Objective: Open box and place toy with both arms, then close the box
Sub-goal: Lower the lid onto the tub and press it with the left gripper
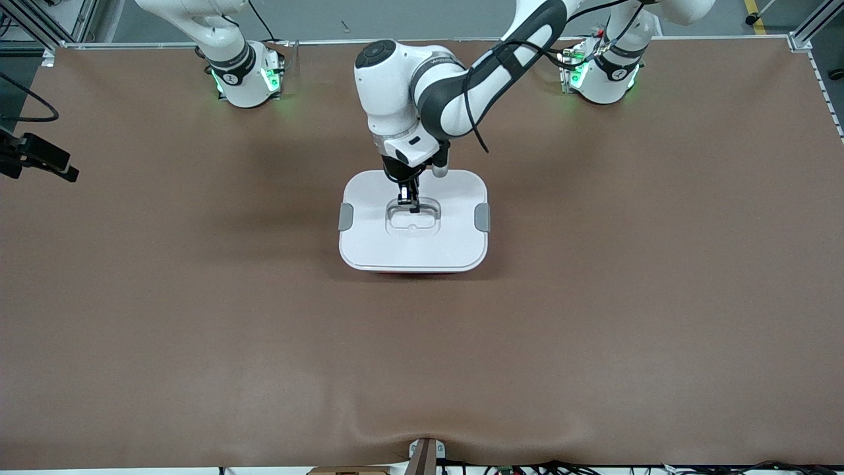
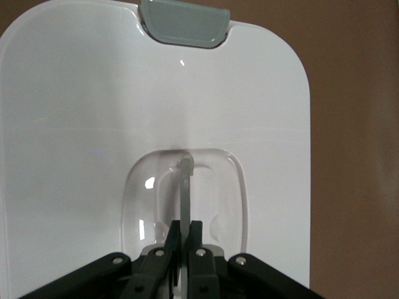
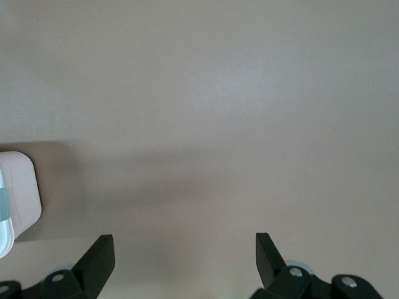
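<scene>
Even overhead light, soft shadows on the table (image 1: 198,297), lid (image 2: 93,93) glare.

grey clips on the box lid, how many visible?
2. One clip sits on the lid's edge toward the right arm's end of the table, the other clip on the edge toward the left arm's end. None shows on the lid's other edges.

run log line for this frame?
left gripper: shut on lid handle | box: closed | right gripper: open, waiting over table
</scene>
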`<state>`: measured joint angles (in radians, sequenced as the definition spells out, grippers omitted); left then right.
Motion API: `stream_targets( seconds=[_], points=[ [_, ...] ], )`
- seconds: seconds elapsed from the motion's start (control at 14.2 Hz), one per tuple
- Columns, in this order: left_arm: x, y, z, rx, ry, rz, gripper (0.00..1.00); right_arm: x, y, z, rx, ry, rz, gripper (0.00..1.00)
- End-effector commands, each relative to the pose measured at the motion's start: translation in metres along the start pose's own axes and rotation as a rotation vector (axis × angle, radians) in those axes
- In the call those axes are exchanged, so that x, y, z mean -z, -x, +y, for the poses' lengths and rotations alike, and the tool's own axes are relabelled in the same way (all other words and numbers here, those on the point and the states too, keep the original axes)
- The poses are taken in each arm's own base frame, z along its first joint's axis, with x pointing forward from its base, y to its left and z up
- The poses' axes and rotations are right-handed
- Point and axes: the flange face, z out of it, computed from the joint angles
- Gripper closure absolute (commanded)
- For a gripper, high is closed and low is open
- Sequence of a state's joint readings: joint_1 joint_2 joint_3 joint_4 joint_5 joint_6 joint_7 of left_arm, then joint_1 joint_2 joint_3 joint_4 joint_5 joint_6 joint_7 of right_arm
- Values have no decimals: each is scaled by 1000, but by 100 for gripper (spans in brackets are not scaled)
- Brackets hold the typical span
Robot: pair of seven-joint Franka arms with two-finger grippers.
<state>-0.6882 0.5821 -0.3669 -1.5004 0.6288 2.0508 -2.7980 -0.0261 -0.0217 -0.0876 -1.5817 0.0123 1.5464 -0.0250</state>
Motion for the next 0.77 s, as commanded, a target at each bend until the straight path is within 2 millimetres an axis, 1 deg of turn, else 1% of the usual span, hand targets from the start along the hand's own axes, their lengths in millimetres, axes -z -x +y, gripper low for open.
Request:
stream_targets(
  seconds=[0.0, 0.21, 0.42, 0.49, 0.7],
  points=[
    [7, -2, -6, 198, 49, 9, 100, 7, 1, 4, -6, 0, 3, 0],
    [13, -5, -3, 207, 57, 5, 100, 8, 2, 5, -8, 0, 4, 0],
    [18, -7, 2, 228, 74, 1, 100, 20, 8, 4, -7, -1, -8, 0],
    [17, -7, 0, 226, 74, 3, 100, 26, 11, 4, -4, -1, -14, 0],
    [9, -4, -4, 219, 66, 11, 100, 27, 13, 2, 14, -1, -23, 0]
  ],
)
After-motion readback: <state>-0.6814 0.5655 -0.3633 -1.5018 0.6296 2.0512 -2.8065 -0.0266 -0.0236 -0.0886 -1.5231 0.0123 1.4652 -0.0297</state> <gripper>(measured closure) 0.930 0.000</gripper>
